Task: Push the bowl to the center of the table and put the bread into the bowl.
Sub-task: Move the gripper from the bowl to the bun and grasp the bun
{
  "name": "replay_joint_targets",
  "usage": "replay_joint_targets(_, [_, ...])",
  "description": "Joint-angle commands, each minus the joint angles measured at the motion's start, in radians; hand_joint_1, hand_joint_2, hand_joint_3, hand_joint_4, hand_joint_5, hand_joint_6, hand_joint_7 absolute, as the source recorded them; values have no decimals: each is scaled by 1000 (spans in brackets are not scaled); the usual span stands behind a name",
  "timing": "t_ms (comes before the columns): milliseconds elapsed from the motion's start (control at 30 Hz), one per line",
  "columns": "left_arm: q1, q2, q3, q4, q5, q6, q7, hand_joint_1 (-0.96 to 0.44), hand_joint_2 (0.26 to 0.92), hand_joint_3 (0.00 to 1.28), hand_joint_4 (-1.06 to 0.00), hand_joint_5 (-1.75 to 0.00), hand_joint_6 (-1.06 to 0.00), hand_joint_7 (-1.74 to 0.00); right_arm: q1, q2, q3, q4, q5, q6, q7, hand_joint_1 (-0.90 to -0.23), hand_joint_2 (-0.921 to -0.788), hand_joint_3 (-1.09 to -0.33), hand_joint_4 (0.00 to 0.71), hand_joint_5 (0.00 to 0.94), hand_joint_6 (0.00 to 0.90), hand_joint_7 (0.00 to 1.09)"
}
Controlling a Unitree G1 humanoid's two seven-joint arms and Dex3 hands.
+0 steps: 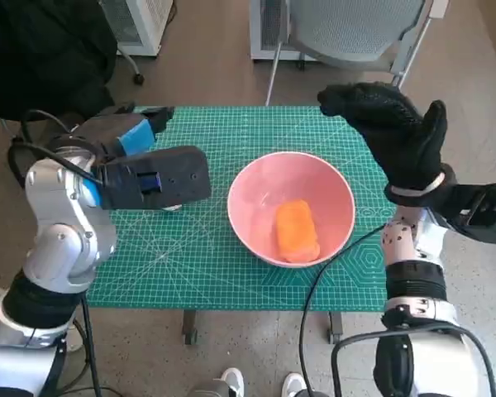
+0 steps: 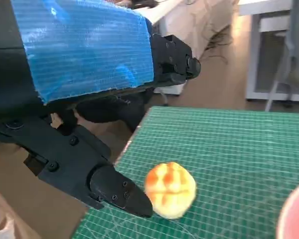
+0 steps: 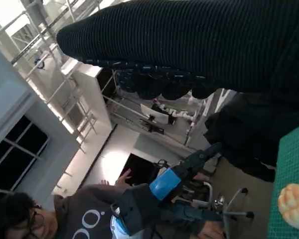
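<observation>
A pink bowl [image 1: 291,207] stands near the middle of the green mat table [image 1: 231,132], with an orange loaf-shaped piece [image 1: 296,230] lying inside it. A round golden bread roll [image 2: 170,189] sits on the mat by the table's left edge; the right wrist view catches it too, bread roll [image 3: 294,204]. In the head view my left hand [image 1: 145,157] hovers over the roll and hides most of it. Its fingers are spread, and they are well above the roll without gripping it. My right hand [image 1: 393,132] is raised over the table's far right side, holding nothing.
A grey chair [image 1: 355,33] and a white unit [image 1: 140,21] stand behind the table. A person in dark clothes [image 1: 41,50] is at the far left, also seen as a person [image 3: 65,219] in the right wrist view. Shoes [image 1: 231,382] show below the front edge. A black cable [image 1: 331,265] crosses the front right corner.
</observation>
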Motion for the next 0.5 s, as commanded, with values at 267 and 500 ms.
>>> replay_joint_targets(267, [-35, -18, -23, 142, -5, -20, 9, -236, 681, 4, 1, 1, -149, 0, 1, -10, -1, 6, -11, 1, 0, -643, -921, -705, 177, 2, 254, 6])
replay_joint_targets(500, [-62, -34, -38, 240, -10, -40, 25, -242, 683, 4, 1, 1, -143, 0, 4, -13, 0, -4, -12, 4, -3, -642, -921, -707, 179, 2, 255, 6])
